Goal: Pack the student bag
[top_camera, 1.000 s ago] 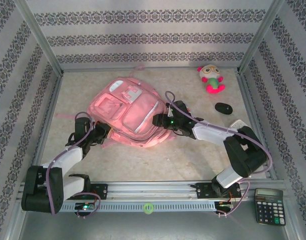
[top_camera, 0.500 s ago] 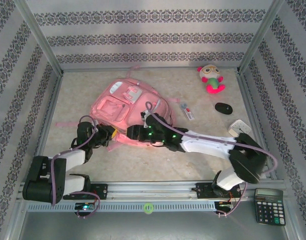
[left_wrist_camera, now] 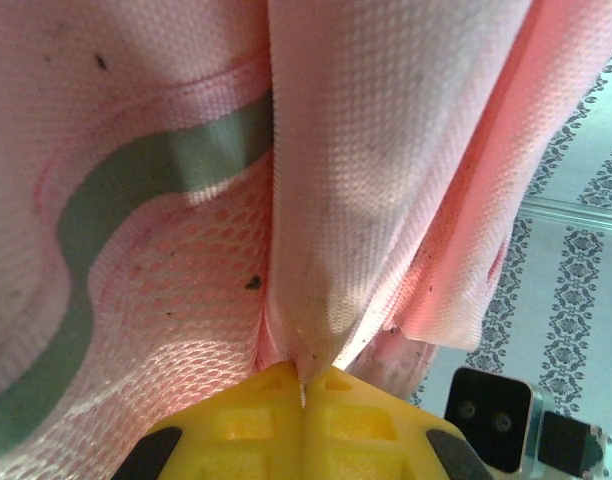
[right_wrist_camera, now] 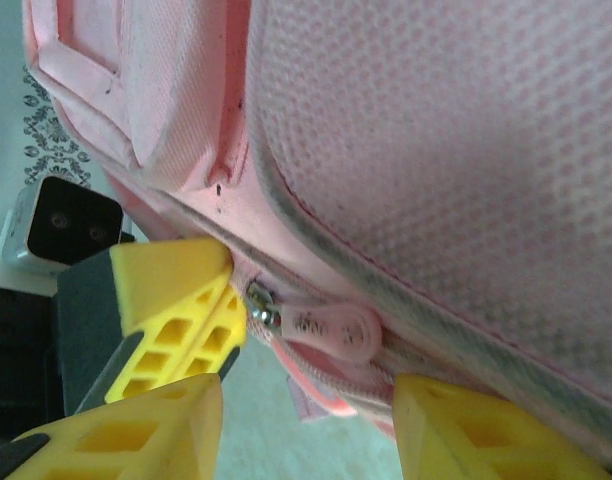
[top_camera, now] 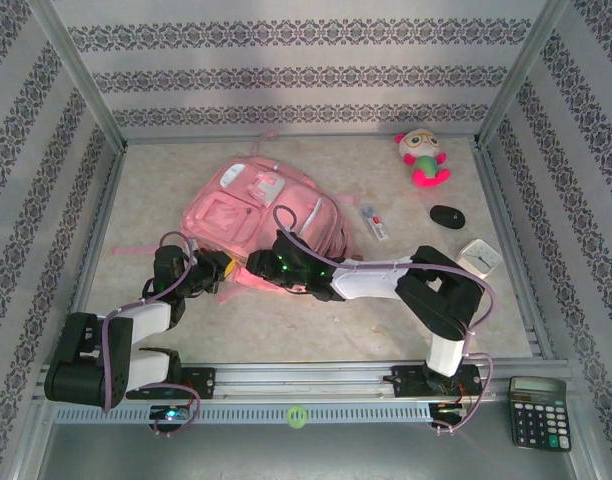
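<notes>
The student bag [top_camera: 248,205], a big pink backpack, lies front-up in the middle of the table. My left gripper [top_camera: 217,269] is at its near left corner, and its yellow fingers are shut on a fold of the bag's pink fabric [left_wrist_camera: 316,300], pinched at the tips [left_wrist_camera: 304,385]. My right gripper [top_camera: 254,263] lies just right of it along the bag's near edge. In the right wrist view the jaws [right_wrist_camera: 306,430] stand open, one finger [right_wrist_camera: 136,440] on each side of a pink zip pull [right_wrist_camera: 326,330] that hangs just beyond the tips. The left gripper's fingers [right_wrist_camera: 176,300] touch the zip's end.
A plush toy [top_camera: 422,158], a black mouse [top_camera: 447,216], a small white-and-red tube [top_camera: 374,222] and a white square object [top_camera: 479,257] lie to the right of the bag. A calculator [top_camera: 538,412] sits beyond the front rail, and metal frame posts border the table.
My right arm has swung left along the bag's near edge until its gripper is next to the left one, with its jaws narrowing. The tube and white object are now uncovered.
</notes>
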Robot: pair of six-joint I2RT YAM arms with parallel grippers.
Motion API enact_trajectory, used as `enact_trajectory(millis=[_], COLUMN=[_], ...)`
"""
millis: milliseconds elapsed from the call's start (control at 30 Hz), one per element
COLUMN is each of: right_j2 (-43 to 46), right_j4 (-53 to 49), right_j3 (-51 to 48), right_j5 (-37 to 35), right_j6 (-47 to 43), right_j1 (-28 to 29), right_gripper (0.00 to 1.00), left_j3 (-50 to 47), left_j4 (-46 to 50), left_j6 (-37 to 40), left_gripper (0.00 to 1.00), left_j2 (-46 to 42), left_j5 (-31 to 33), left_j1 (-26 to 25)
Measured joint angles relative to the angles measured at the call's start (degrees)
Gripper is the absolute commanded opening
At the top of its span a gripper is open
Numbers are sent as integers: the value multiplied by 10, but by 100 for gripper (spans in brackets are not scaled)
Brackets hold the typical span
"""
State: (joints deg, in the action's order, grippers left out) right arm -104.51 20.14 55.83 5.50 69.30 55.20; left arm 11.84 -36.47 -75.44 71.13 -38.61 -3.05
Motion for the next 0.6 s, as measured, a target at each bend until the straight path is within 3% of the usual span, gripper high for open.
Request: enact_trajectory(millis=[367,600], right_j2=[-42,-43], right_j4=[28,92], right_j3=[25,16], right_j5=[37,36], right_j6=[-16,-29], right_j1=[-19,-22], right_gripper=[39,51], left_j3=[0,0], left_j4=[-8,-14], left_j6=[2,4], left_gripper=[0,0], left_j2=[15,16], left_j5=[0,-9], left_j1=[0,0])
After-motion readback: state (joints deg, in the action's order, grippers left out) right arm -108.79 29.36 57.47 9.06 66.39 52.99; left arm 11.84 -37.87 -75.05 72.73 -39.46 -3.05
